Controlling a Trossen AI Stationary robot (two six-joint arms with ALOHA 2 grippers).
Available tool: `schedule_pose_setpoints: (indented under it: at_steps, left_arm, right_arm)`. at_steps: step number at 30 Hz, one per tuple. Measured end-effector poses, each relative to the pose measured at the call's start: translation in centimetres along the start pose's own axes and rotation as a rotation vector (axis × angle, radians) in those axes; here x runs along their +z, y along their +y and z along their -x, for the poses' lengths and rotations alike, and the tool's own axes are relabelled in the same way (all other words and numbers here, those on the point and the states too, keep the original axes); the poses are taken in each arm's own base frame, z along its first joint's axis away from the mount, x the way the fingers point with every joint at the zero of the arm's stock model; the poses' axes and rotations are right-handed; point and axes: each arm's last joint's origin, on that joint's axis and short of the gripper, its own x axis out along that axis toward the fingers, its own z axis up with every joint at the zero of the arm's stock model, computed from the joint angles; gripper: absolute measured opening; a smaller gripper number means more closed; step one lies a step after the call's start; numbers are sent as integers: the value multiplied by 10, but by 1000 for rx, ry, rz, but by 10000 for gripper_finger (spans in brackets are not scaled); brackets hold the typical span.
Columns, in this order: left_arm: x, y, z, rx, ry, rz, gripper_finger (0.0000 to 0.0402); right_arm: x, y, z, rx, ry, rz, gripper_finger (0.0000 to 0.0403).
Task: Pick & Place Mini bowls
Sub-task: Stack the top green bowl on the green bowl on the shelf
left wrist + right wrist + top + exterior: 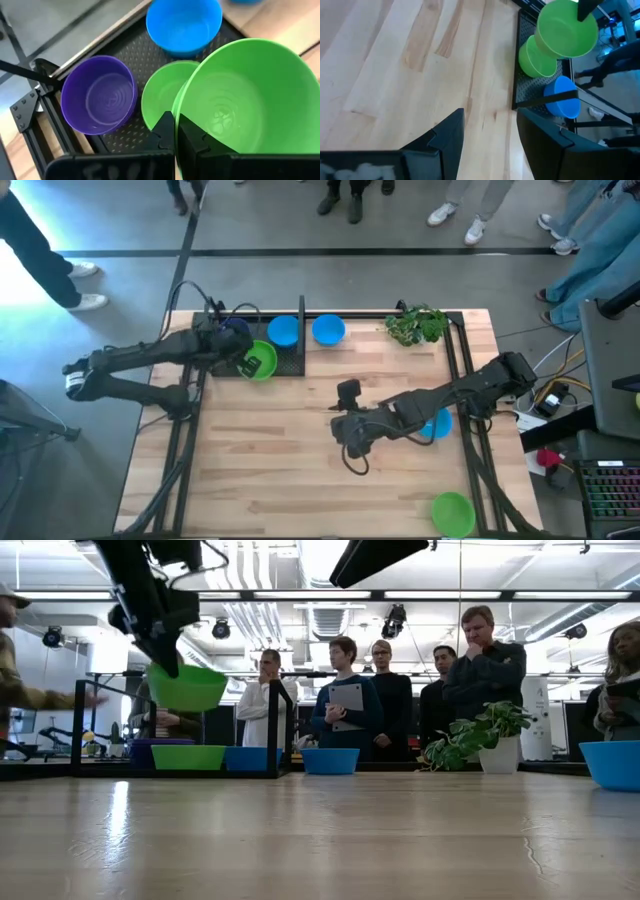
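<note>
While left gripper (pixel 175 131) pinches a green bowl (pixel 250 95), its fingertips hide.

Both arms are dark, near-black, built of chunky jointed segments, and the left arm (pixel 140 360) carries a pale grey-white band at its elbow. The right arm (pixel 450 395) has a small boxy camera block perched on its wrist (black like the rest). Seen from the right wrist, the fingers (pixel 445 137) are flat, angular matte-black plates with sharp bevelled edges.
</note>
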Motion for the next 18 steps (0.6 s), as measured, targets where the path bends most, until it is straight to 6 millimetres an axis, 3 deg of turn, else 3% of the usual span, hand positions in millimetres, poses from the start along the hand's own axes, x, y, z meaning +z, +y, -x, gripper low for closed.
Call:
schedule_pose_setpoints:
  at_steps: [8, 18]
  left_arm:
    - [15, 16, -26, 13, 61, -127, 0]
    - [23, 13, -57, 38, 118, -131, 0]
  right_arm:
    - [0, 0, 0, 0, 0, 0, 178]
    - [0, 0, 0, 0, 0, -16, 178]
